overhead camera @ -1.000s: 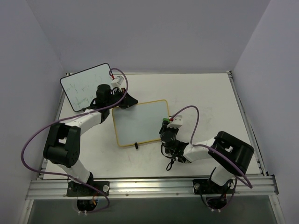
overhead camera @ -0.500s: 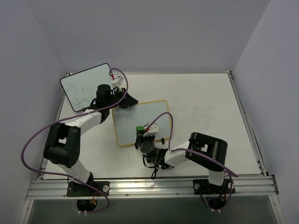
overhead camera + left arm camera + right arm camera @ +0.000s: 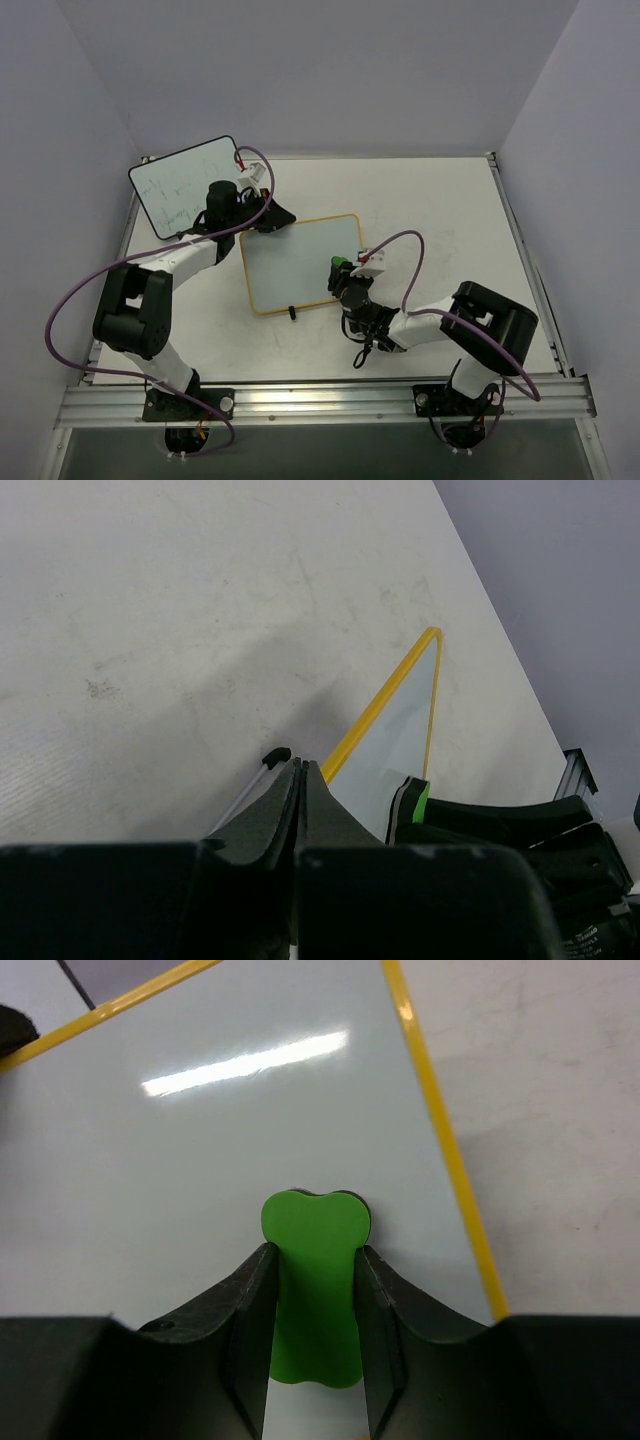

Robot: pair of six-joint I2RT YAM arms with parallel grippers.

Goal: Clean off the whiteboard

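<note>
The whiteboard point(image 3: 295, 265), with a thin yellow frame, lies flat mid-table; one black clip foot point(image 3: 291, 312) shows on its near edge. My right gripper point(image 3: 341, 266) is shut on a green eraser point(image 3: 339, 262) and holds it on the board's right part. In the right wrist view the eraser point(image 3: 315, 1290) sits between the fingers, pressed on the white surface point(image 3: 200, 1160). My left gripper point(image 3: 277, 217) is shut, with its tips on the board's far edge. In the left wrist view its tips point(image 3: 300, 765) meet the yellow frame point(image 3: 385, 695). The board surface looks blank.
A black-framed whiteboard point(image 3: 185, 185) with faint marks lies at the far left, overhanging the table's edge. The purple cables of both arms loop above the table. The metal rail point(image 3: 320, 400) runs along the near edge.
The right gripper swept the eraser left across the board to near the bottom edge, then back to the right part. The left arm has not moved.
</note>
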